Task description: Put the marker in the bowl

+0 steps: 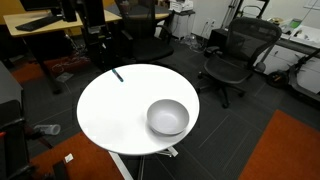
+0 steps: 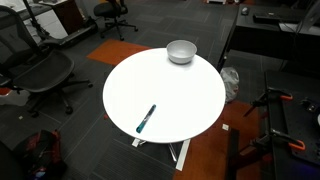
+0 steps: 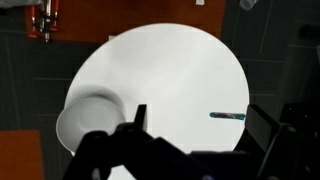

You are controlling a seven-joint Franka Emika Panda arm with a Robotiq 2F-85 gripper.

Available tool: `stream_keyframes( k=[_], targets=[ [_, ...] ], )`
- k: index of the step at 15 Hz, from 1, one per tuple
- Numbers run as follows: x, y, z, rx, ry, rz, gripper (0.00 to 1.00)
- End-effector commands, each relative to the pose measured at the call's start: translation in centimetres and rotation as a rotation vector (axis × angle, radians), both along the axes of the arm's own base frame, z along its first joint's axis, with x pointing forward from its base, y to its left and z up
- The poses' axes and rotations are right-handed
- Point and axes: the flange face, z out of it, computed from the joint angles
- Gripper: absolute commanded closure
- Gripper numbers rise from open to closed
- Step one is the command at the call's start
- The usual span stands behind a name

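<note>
Two things lie well apart on the table [image 1: 110,110]: marker [image 2: 146,119] and bowl [image 1: 167,117]. Gripper [image 3: 197,125] hovers above, spread, empty; next, descend onto marker.

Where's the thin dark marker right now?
The thin dark teal marker lies flat near the round white table's edge, across the table from the round light-grey bowl; in the wrist view it sits at right, the bowl at left.
</note>
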Motion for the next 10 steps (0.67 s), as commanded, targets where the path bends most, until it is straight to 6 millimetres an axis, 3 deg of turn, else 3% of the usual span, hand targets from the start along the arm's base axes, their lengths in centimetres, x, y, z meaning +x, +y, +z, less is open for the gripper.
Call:
stream_keyframes(
  k=[1, 10],
  targets=[
    [1.8, 2.9, 1.8, -0.056, -0.111, 0.114, 0.00],
    [5.8, 12.9, 4.1, -0.130, -0.398, 0.409, 0.00]
  ],
)
